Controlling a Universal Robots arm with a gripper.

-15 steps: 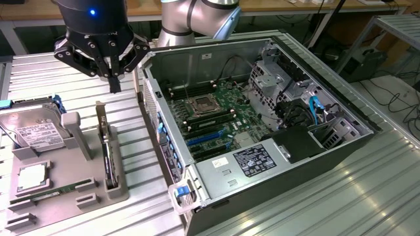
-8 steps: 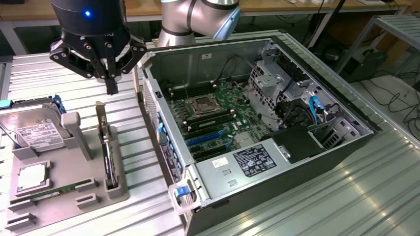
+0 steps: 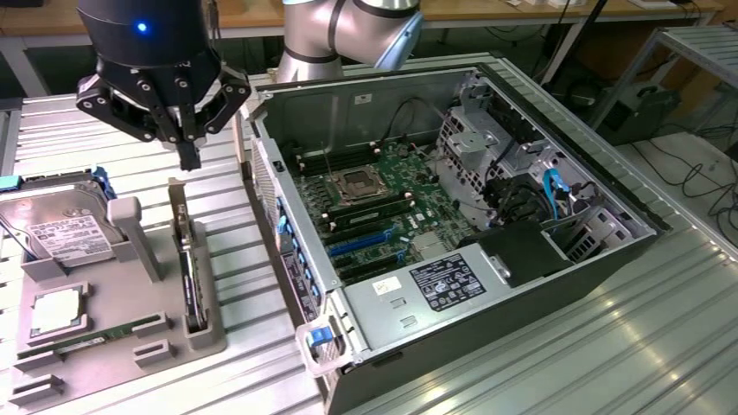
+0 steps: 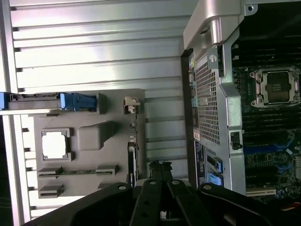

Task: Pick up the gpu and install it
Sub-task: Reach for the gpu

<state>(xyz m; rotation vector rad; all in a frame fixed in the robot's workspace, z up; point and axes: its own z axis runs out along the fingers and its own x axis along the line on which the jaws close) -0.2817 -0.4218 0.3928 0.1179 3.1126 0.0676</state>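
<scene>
The gpu (image 3: 192, 264) stands on edge in a slot of the grey fixture tray (image 3: 155, 298), at the side of the tray nearest the computer case (image 3: 346, 112). In the wrist view it appears edge-on as a thin dark strip (image 4: 132, 157) with its metal end piece at the far end. It is seated in its slot and not lifted.

The gripper (image 3: 189, 161) hangs directly above the far end of the card, apart from it. Its jaws are pressed together and hold nothing. In the wrist view the fingertips (image 4: 160, 169) line up just beside the card's edge.

On the same tray lie a hard drive (image 3: 64, 229) with a white label, a square chip (image 3: 52, 311) and a narrow memory stick (image 3: 104, 333) – none of them near the gripper.

The case lies open on the slatted metal table (image 3: 645, 337) with the motherboard (image 3: 386, 194) exposed; its blue expansion slots (image 3: 359, 245) carry no card.

Assessment: the task is at its start – the arm is positioned over the card, but neither the pickup nor the installation has been done.
</scene>
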